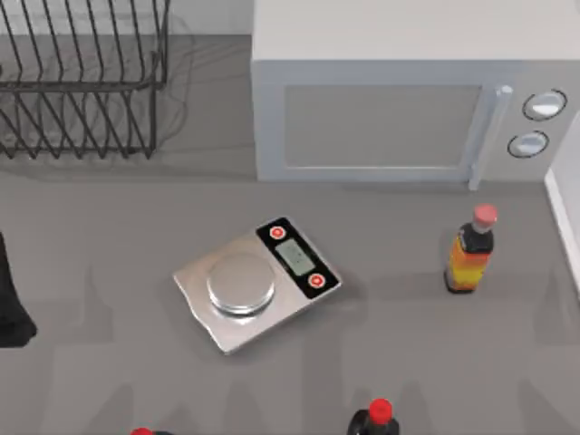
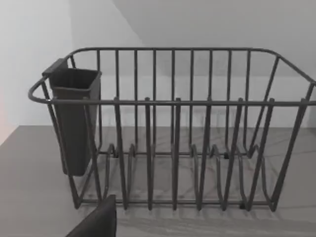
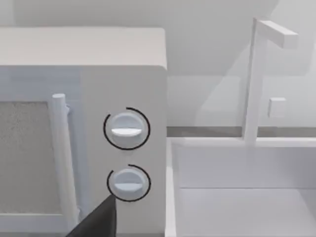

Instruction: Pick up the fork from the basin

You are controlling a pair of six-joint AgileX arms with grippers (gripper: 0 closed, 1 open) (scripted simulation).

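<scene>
The basin (image 3: 247, 197) lies just beside the microwave (image 3: 84, 123), on its knob side, a pale trough with a tall faucet (image 3: 256, 79) at its back rim. The fork probably rests deeper inside, below what the right wrist view reaches, so its long axis cannot be judged. The right arm faces the microwave knobs and the basin, so it is likely the nearer one. The left arm (image 1: 11, 304) faces the dish rack (image 2: 173, 128), well apart from the microwave. Whether either gripper is released or clenched, I cannot tell.
</scene>
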